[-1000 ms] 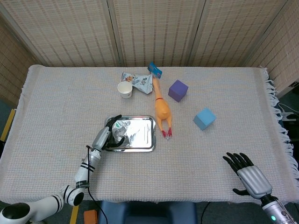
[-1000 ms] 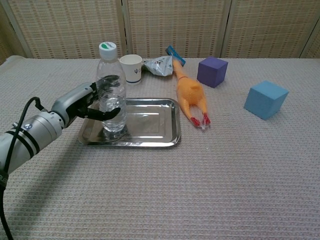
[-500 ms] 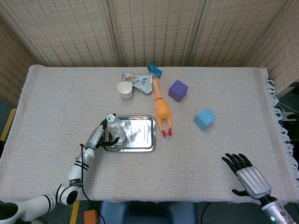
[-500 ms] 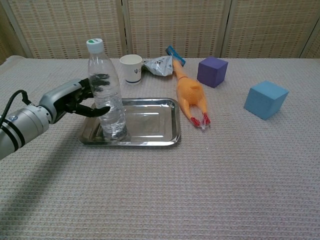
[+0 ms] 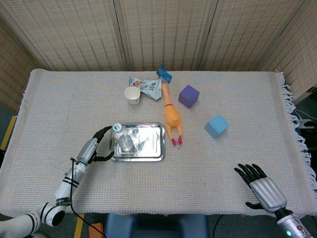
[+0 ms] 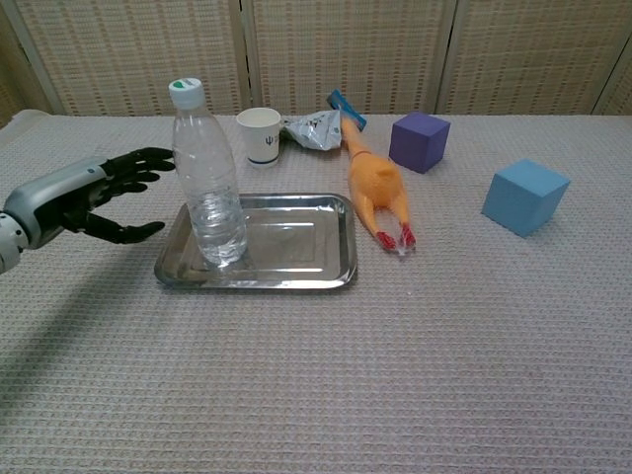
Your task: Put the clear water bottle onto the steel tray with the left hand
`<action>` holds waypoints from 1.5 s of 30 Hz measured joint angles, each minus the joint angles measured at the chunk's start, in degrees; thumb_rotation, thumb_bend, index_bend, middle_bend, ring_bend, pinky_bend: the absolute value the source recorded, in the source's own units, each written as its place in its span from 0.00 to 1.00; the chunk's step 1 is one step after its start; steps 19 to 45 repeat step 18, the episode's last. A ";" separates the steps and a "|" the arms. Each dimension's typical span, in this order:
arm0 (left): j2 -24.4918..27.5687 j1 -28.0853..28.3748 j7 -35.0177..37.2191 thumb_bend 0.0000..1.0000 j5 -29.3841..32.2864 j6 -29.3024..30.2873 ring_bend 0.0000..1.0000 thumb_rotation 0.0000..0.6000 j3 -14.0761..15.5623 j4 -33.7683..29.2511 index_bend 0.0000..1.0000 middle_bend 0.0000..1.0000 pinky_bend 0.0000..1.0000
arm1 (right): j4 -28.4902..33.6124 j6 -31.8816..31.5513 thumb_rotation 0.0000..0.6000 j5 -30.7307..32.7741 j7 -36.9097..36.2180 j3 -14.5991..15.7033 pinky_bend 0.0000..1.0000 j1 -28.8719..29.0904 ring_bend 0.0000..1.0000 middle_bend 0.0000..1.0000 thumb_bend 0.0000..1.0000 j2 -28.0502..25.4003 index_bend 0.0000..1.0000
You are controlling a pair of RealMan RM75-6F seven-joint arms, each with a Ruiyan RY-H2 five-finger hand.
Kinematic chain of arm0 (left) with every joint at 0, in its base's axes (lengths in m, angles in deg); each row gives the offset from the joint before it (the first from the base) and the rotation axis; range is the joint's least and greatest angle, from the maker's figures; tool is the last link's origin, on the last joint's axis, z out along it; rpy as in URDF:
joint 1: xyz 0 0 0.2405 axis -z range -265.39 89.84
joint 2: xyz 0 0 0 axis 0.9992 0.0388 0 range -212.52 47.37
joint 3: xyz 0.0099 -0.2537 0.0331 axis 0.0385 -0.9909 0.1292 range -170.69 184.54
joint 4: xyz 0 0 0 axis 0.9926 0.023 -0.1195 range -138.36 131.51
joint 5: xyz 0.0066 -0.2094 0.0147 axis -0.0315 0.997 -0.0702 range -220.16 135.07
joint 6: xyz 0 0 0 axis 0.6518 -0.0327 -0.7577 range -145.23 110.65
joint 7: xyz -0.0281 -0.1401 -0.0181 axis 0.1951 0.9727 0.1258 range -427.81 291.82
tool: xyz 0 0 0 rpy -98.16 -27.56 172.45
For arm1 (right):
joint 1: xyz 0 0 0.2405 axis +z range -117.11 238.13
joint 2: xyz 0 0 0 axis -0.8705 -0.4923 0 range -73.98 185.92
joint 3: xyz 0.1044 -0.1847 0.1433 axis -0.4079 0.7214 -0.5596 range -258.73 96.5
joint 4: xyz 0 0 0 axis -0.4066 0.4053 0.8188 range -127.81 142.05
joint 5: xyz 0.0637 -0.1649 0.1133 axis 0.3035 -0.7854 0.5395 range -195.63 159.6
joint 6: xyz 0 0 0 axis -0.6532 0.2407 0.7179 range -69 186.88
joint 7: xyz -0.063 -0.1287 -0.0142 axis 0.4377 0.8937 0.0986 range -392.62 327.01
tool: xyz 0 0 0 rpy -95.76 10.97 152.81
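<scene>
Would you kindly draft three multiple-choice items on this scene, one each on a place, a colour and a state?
1. Where does the clear water bottle stand?
A. On the cloth by the paper cup
B. On the steel tray, at its left end
C. Beside the blue cube

2. What colour is the bottle's cap?
A. Red
B. White with a green top
C. Black

3. How is the left hand?
A. Gripping the bottle
B. Pressing on the tray
C. Open, apart from the bottle

Answers:
1 B: the chest view shows its base inside the tray's left rim.
2 B: white sides and a green disc show on the cap.
3 C: cloth shows between the spread fingers and the bottle.
</scene>
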 measured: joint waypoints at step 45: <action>14.51 -18.94 -19.98 0.35 -7.11 26.28 0.00 1.00 8.90 0.05 0.00 0.00 0.00 | 1.48 -9.30 1.00 -0.94 2.03 -0.56 0.00 -4.81 0.00 0.00 0.02 -0.67 0.00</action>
